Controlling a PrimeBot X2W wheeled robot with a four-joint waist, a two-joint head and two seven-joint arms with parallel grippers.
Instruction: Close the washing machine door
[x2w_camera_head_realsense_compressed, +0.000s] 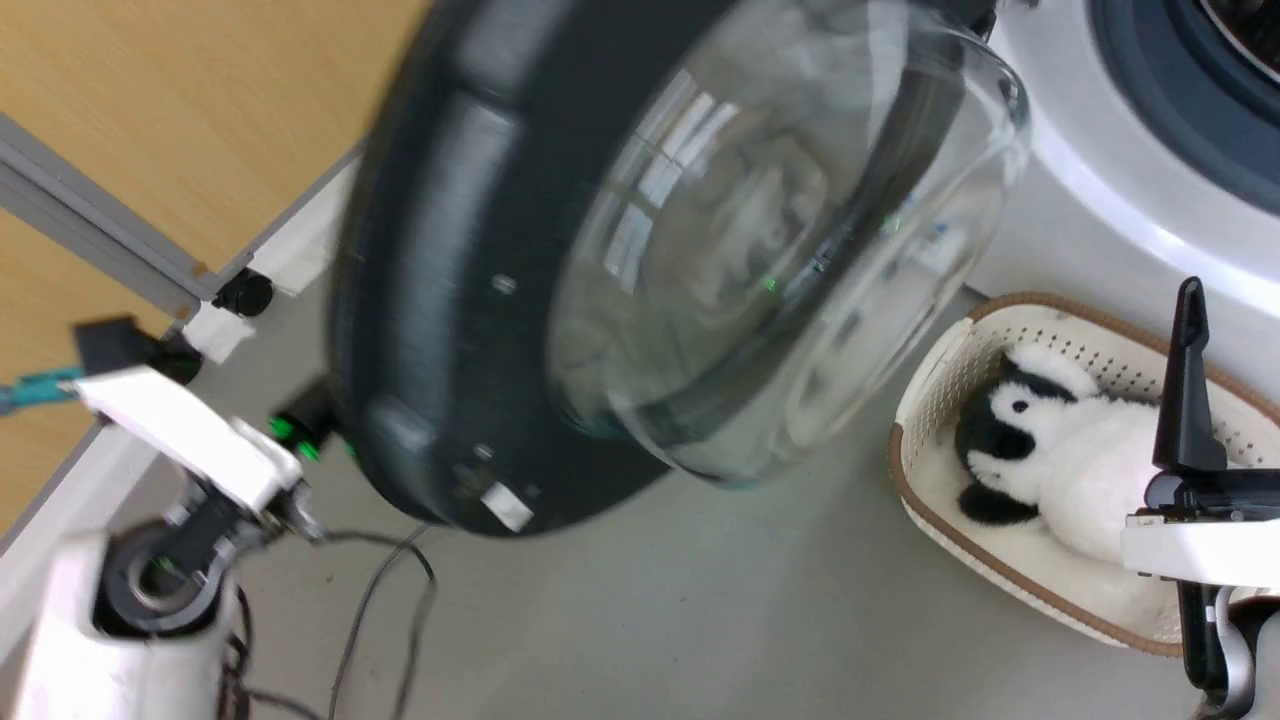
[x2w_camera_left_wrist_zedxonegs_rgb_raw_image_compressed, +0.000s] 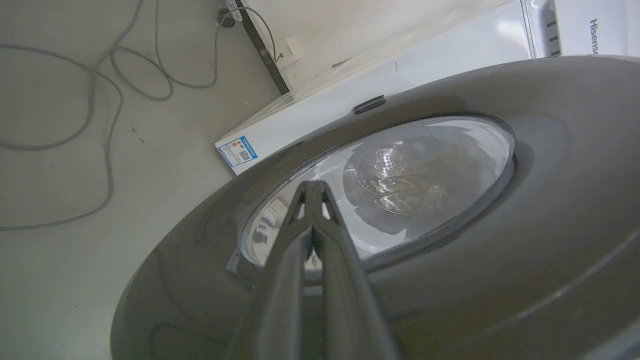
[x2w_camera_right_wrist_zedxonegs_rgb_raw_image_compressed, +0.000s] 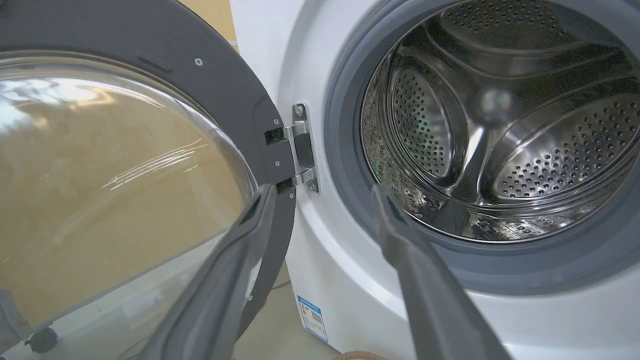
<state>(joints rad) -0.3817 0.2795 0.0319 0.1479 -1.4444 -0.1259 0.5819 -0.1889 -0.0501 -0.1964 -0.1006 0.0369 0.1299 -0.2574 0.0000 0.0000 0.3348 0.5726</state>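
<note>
Over on the left, the left gripper (x2w_camera_left_wrist_zedxonegs_rgb_raw_image_compressed: 312, 190) has its two fingers pressed together into a single point. It is aimed at the glossy outer face of the washing machine door (x2w_camera_left_wrist_zedxonegs_rgb_raw_image_compressed: 500, 250), by the lower rim of the window. I cannot tell whether the tips actually touch.

The door (x2w_camera_head_realsense_compressed: 450, 300) stands wide open on its hinge, between the two grippers, its glass bowl bulging toward the right one.

Past it, the washing machine (x2w_camera_right_wrist_zedxonegs_rgb_raw_image_compressed: 310, 260) gapes, drum bare.

The right gripper (x2w_camera_right_wrist_zedxonegs_rgb_raw_image_compressed: 325, 197) hangs with fingers apart just in front of the hinge and the opening. A cream basket (x2w_camera_head_realsense_compressed: 905, 440) with a plush panda (x2w_camera_head_realsense_compressed: 1050, 450) sits just beneath it.

My worry is that the narrow closed tip may skid off the slick curved face. The swinging door could also strike the right gripper in its path, or a weak push may leave the latch unengaged.
</note>
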